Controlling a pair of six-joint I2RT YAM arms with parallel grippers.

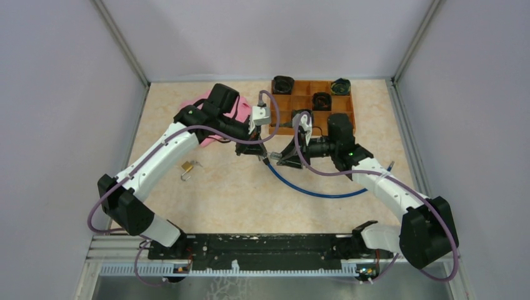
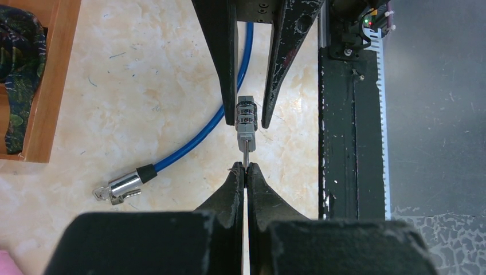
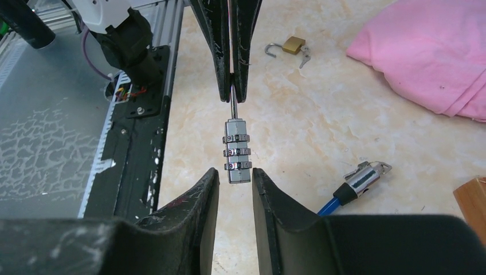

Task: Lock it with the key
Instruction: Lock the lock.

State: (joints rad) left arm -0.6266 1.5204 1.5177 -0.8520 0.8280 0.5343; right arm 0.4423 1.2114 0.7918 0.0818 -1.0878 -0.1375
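Note:
A small silver combination lock [image 3: 236, 152] hangs in the air between my two grippers; it also shows in the left wrist view [image 2: 245, 117]. My left gripper [image 2: 245, 170] is shut on the thin metal pin sticking out of its end. My right gripper [image 3: 235, 175] is open, its jaws standing either side of the lock's other end with small gaps. The two grippers meet mid-table in the top view, left gripper [image 1: 259, 152], right gripper [image 1: 275, 156]. A brass padlock [image 3: 293, 44] [image 1: 187, 166] with open shackle and keys lies on the table, left of the grippers.
A blue cable [image 1: 315, 191] with a silver end fitting [image 3: 362, 178] lies under the grippers. A pink cloth [image 3: 424, 51] is behind the left arm. A wooden compartment tray [image 1: 281, 103] with dark objects stands at the back. The black base rail [image 2: 349, 132] runs along the near edge.

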